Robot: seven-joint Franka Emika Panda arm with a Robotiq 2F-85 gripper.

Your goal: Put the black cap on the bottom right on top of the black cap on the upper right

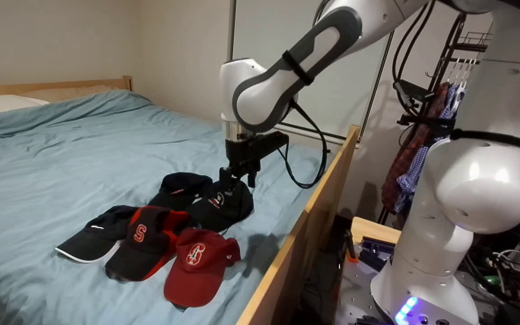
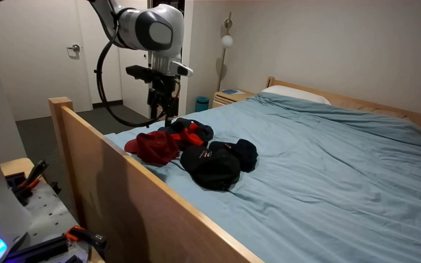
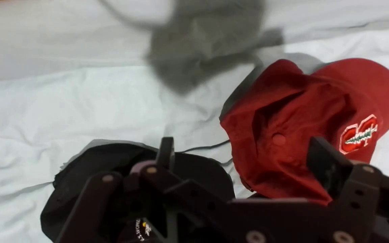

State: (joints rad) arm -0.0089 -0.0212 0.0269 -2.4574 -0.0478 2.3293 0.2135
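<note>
A black cap with a white emblem (image 1: 237,205) lies on the bed, near the footboard; it shows in both exterior views (image 2: 214,170) and at lower left in the wrist view (image 3: 86,168). Another dark cap (image 1: 185,184) lies against it, also in both exterior views (image 2: 246,155). A black cap with a white-edged brim (image 1: 99,232) lies in the front row. My gripper (image 1: 239,179) hangs above the caps, also seen in an exterior view (image 2: 162,114). In the wrist view its fingers (image 3: 243,153) are wide apart with nothing between them. They partly hide the emblem cap.
A red cap (image 1: 197,271) lies beside the emblem cap and under the right finger in the wrist view (image 3: 275,158). A black-and-red cap (image 1: 142,243) lies between the front caps. The wooden footboard (image 1: 303,225) stands between bed (image 1: 120,149) and robot base.
</note>
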